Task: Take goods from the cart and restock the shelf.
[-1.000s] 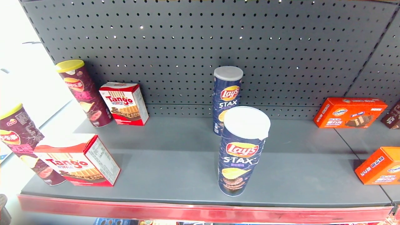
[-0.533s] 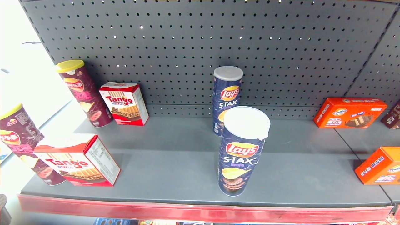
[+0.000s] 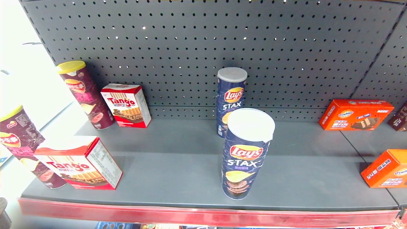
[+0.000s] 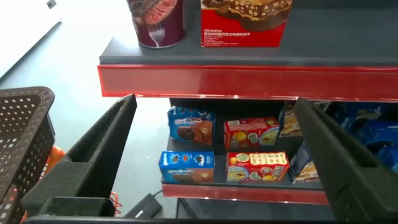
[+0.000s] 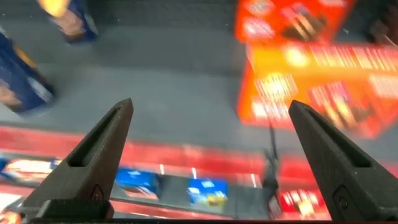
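Ahead of the left gripper (image 4: 217, 165), spread wide and holding nothing, snack packs (image 4: 186, 167) sit below the red shelf edge (image 4: 249, 82); a brown basket (image 4: 22, 143) stands just beside it. The right gripper (image 5: 211, 155), likewise spread and bare, faces orange boxes (image 5: 311, 81) and a blue chip can (image 5: 25, 87) standing upright on the shelf (image 3: 178, 171).
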### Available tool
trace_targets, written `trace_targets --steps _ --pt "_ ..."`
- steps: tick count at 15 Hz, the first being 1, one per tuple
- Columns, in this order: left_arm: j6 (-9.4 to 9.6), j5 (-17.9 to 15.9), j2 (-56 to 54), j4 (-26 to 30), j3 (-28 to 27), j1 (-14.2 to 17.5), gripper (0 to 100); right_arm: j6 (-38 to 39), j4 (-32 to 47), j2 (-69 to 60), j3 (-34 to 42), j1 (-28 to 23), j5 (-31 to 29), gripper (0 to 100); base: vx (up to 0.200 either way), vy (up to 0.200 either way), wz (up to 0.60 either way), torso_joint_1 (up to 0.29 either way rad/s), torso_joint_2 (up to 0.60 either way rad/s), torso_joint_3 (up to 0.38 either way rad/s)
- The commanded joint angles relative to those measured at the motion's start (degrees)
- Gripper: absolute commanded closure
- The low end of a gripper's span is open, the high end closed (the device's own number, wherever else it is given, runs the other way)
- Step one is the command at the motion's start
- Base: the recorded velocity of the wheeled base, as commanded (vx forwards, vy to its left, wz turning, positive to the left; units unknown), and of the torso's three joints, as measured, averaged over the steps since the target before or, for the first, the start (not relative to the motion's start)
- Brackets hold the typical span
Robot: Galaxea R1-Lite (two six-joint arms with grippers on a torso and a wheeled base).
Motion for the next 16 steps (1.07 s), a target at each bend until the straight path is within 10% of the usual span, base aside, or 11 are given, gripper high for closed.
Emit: trace_targets --steps 1,8,16 --pt "0.02 0.11 0.18 -0.01 -0.07 -0.01 0 -2.13 -2.10 17.96 -9.39 6.34 2.05 0 0.000 0.000 0.00 0.000 0.00 0.000" --pt "-0.16 0.02 0.18 -0.01 -0.07 -0.01 0 -6.79 -5.18 37.03 -13.61 22.77 1.70 0 0.000 0.000 0.00 0.000 0.00 0.000" --pt "-0.25 0.02 0.18 -0.01 -0.07 -0.01 0 -8.99 -8.34 49.60 -20.38 28.57 1.61 0 0.000 0.000 0.00 0.000 0.00 0.000"
